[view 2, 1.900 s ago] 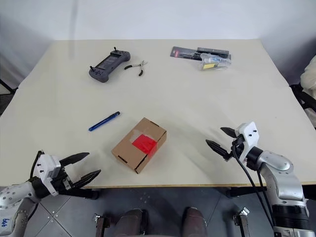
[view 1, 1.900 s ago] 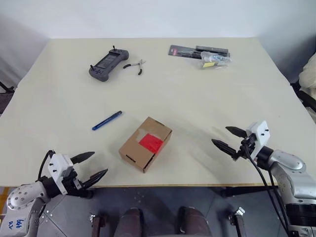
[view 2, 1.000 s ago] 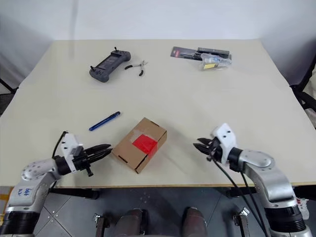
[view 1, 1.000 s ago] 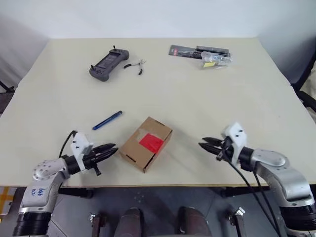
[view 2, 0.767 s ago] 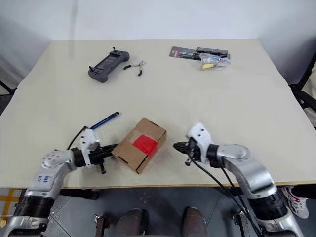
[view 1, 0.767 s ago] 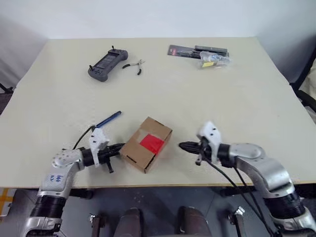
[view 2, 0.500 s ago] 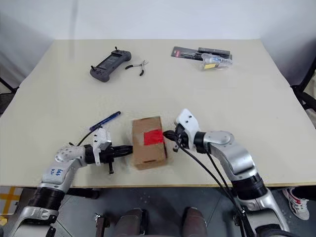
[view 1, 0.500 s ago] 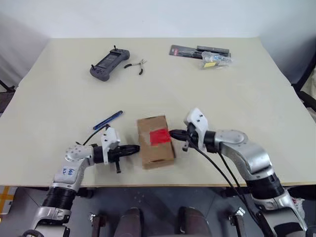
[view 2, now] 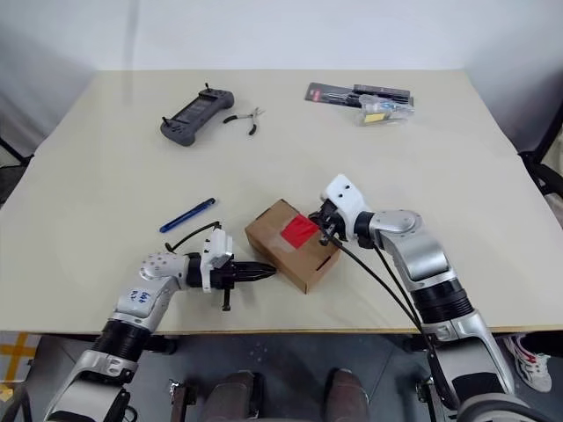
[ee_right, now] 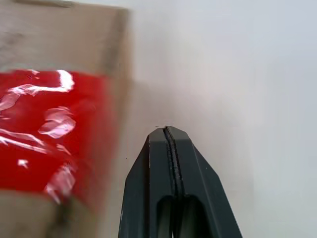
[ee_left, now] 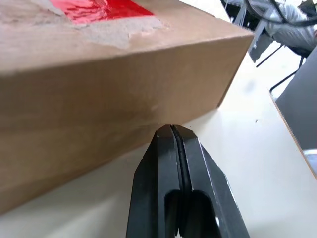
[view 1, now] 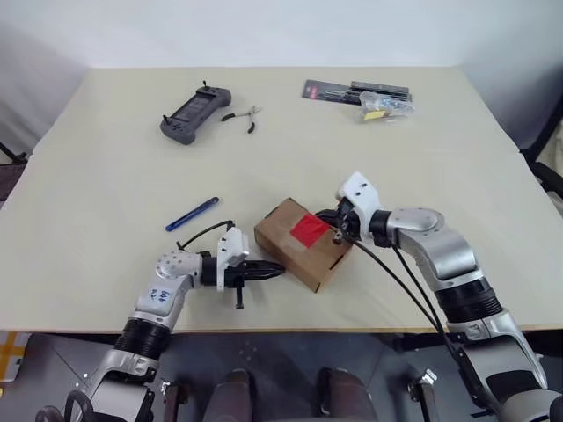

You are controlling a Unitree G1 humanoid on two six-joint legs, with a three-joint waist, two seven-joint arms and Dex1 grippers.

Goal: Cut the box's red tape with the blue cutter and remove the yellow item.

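The small brown cardboard box [view 1: 303, 243] sits near the front edge of my pale worktop [view 1: 422, 158], its flaps shut, so nothing inside can be seen. Its bright red tape patch [view 1: 310, 230] faces up. My left jaws [view 1: 274, 270] are clenched empty, tips at the box's near side; my right jaws [view 1: 332, 224] are clenched empty too, beside the tape. The slim blue pen-shaped cutter [view 1: 192, 214] lies apart to the left. Far back lie a dark handheld controller [view 1: 194, 113], small pliers [view 1: 241, 117] and clear packets [view 1: 369, 98]. Open worktop lies all round.
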